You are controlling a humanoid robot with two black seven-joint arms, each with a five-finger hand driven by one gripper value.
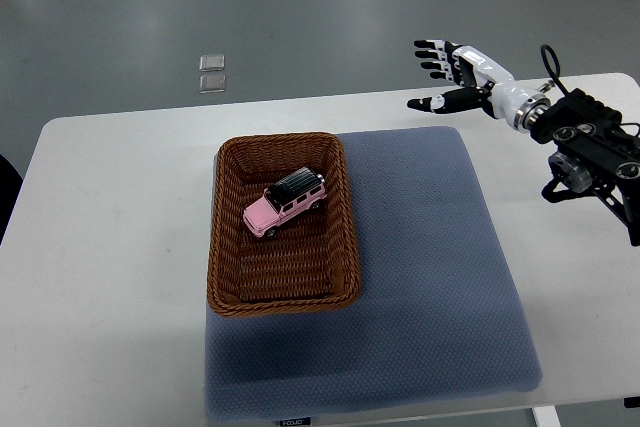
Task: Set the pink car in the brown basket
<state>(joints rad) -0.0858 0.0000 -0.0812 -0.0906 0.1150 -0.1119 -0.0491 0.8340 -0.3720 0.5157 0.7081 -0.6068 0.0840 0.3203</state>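
One view: top view, looking steeply down on the work.
Bench [110, 207]: white with rounded corners, and it carried the pad, the basket and the car.
Pad [430, 277]: a blue-grey mat lay on the bench, reaching its near edge.
Basket [224, 247]: brown wicker, rectangular, it sat on the left part of the pad, its left wall about flush with the pad's left edge.
Car [286, 202]: the pink car with its dark roof lay inside the basket, on the basket floor toward the far end, set at a slant to the walls.
Right hand [452, 75]: it came in from the right edge and hung above the far right corner of the pad, well apart from the basket.
Fingers [432, 57]: dark-tipped, spread apart and holding nothing, the thumb stretched out below them.
Floor [300, 17]: grey, beyond the bench.
Two small clear squares [211, 74]: they lay on the floor past the far edge of the bench.
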